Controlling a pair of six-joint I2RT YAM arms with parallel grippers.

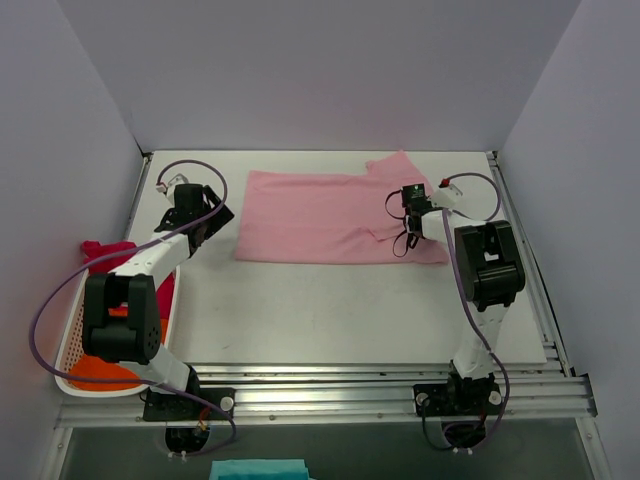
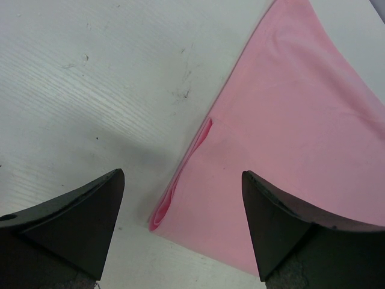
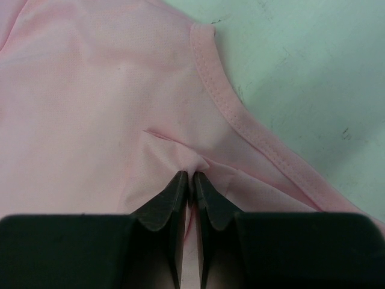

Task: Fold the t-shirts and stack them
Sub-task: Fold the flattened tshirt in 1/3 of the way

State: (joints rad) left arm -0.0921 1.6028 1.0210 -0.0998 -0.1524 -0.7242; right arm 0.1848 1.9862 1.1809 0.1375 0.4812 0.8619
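Observation:
The light pink t-shirt (image 1: 320, 216) lies folded lengthwise across the far middle of the table. My right gripper (image 1: 409, 216) is shut, pinching a fold of the pink t-shirt (image 3: 120, 102) near its hemmed edge (image 3: 240, 111). My left gripper (image 1: 212, 222) is open and empty, just left of the shirt's near left corner; that corner (image 2: 165, 214) lies below and beyond its fingers (image 2: 90, 211). The magenta-red t-shirt (image 1: 112, 252) and the orange t-shirt (image 1: 100, 375) lie in the basket at the left.
A white basket (image 1: 75, 320) stands at the table's left edge beside the left arm. Grey walls close the back and both sides. A metal rail (image 1: 330, 395) runs along the near edge. A teal cloth (image 1: 258, 470) lies below the table's front.

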